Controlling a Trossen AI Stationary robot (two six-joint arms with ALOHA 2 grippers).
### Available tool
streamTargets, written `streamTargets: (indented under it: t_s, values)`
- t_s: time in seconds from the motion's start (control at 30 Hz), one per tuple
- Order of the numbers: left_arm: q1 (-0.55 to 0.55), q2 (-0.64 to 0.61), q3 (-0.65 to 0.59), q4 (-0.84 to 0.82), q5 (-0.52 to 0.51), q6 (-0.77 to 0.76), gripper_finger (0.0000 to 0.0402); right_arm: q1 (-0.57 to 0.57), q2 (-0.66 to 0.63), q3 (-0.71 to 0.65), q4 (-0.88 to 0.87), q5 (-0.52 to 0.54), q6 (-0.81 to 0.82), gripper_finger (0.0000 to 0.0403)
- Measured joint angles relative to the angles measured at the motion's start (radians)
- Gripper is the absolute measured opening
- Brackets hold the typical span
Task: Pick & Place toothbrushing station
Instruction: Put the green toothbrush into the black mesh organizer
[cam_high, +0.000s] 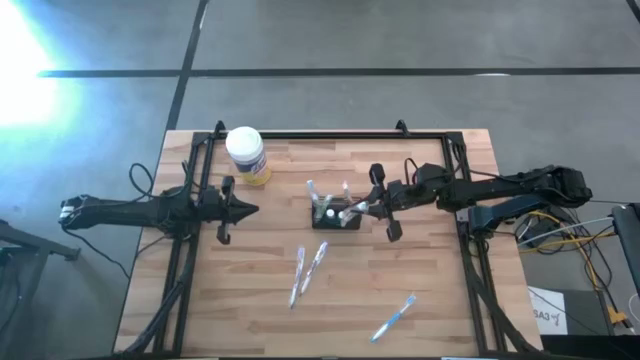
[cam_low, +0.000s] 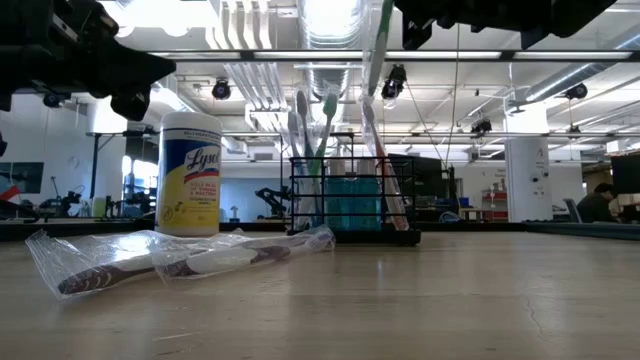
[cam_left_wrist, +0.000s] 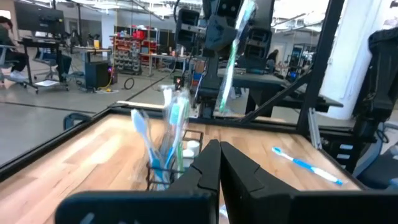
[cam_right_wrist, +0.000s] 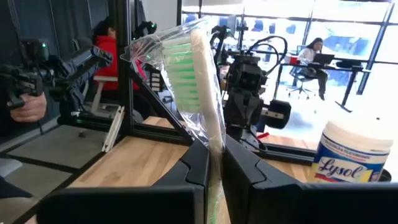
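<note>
The black mesh holder (cam_high: 335, 222) stands mid-table with several toothbrushes upright in it; it also shows in the low view (cam_low: 350, 205) and the left wrist view (cam_left_wrist: 168, 171). My right gripper (cam_high: 372, 204) is just right of the holder and above it, shut on a plastic-wrapped green-bristled toothbrush (cam_right_wrist: 193, 68). My left gripper (cam_high: 250, 210) hovers left of the holder, shut and empty; it also shows in its wrist view (cam_left_wrist: 219, 165). My right gripper pinches the wrapped toothbrush between its two fingers just below the bristled head (cam_right_wrist: 214, 146). The fingers come level from the table's right and lie across the brush. The brush stands tilted, head up, and its handle (cam_left_wrist: 227, 74) hangs toward the holder; whether its lower end is inside I cannot tell.
A white-lidded Lysol jar (cam_high: 247, 155) stands at the far left of the holder. Two wrapped toothbrushes (cam_high: 308, 270) lie near the middle front, and a blue one (cam_high: 395, 318) lies at the front right. A black frame rail (cam_high: 330, 135) borders the table.
</note>
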Motion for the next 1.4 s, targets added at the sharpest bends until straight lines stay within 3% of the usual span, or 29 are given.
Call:
streamTargets:
  t_s: [0.4, 0.77, 1.07, 1.4]
  values:
    - [0.003, -0.008, -0.042, 0.000, -0.056, -0.008, 0.0010, 0.000, 0.158, 0.062, 0.033, 0.086, -0.023, 0.0018]
    - [0.003, -0.008, -0.054, 0.000, -0.055, -0.006, 0.0006, 0.000, 0.332, 0.116, 0.183, 0.162, -0.015, 0.0018]
    - [0.003, -0.008, -0.054, 0.001, -0.055, -0.019, 0.0019, 0.001, 0.407, 0.135, 0.203, 0.289, -0.013, 0.0018]
    - [0.003, -0.008, -0.054, 0.001, -0.054, -0.020, 0.0013, 0.003, 0.491, 0.135, 0.231, 0.315, -0.011, 0.0018]
